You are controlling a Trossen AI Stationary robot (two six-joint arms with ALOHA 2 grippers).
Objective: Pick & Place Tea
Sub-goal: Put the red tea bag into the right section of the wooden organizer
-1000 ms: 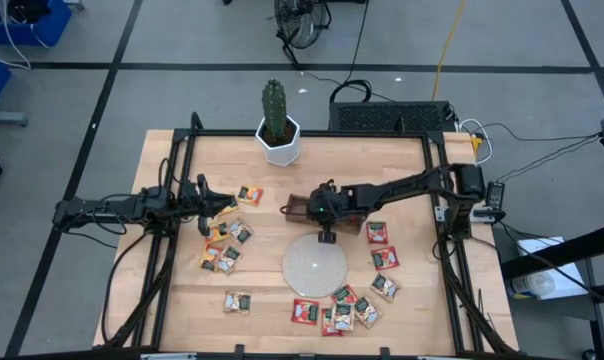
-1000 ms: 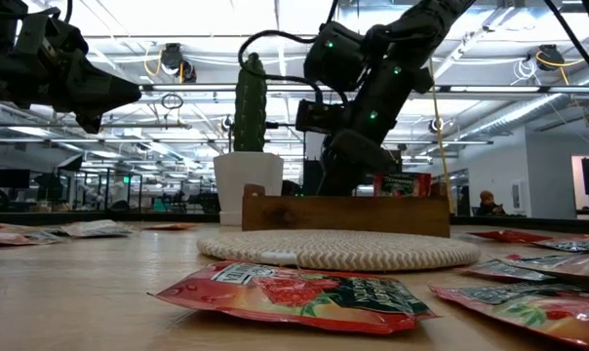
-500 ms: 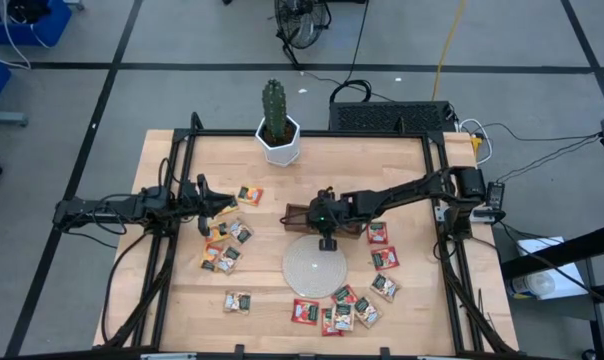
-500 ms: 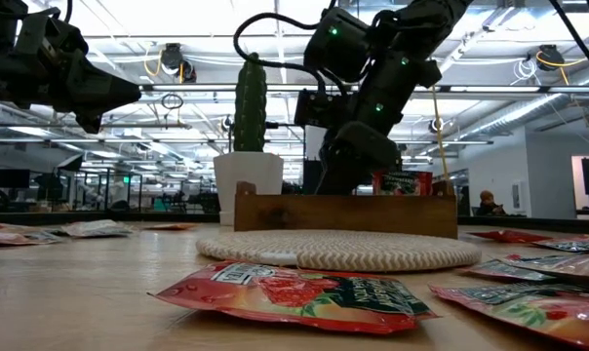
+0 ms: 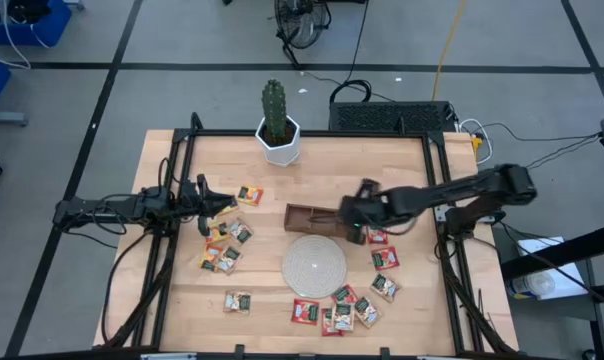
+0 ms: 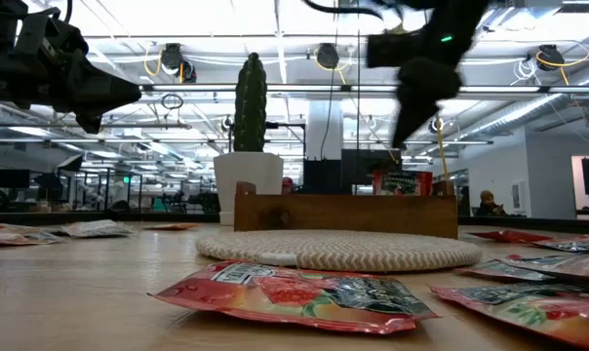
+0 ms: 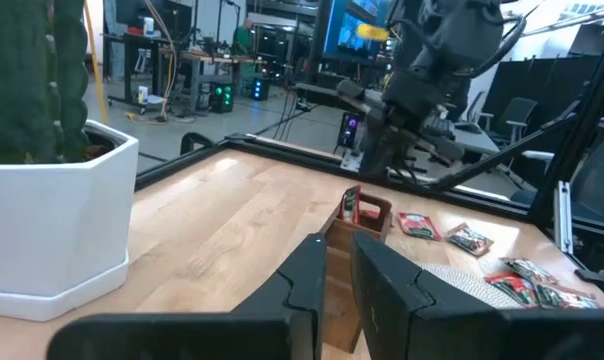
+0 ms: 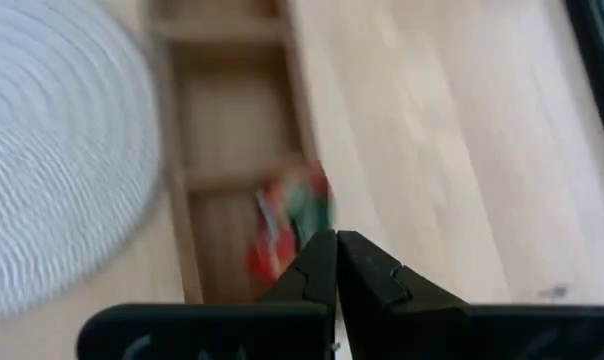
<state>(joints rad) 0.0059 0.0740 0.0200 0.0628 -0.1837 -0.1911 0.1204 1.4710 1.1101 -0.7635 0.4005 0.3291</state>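
While right end effector point(image 5: 358, 212) together and empty, one red sachet point(image 8: 285, 222) upright inside wooden tray's point(image 5: 307, 216) end compartment.

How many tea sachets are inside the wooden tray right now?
1: a red-and-green sachet in the wooden tray's end compartment on the right arm's side, below the right claw, which may hide another.

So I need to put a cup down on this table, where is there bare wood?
Bare wood lies between the cactus pot and the table's right rail, behind the wooden tray, and at the front left corner. Crowded: tea packets left of the woven mat, more at its front and right.
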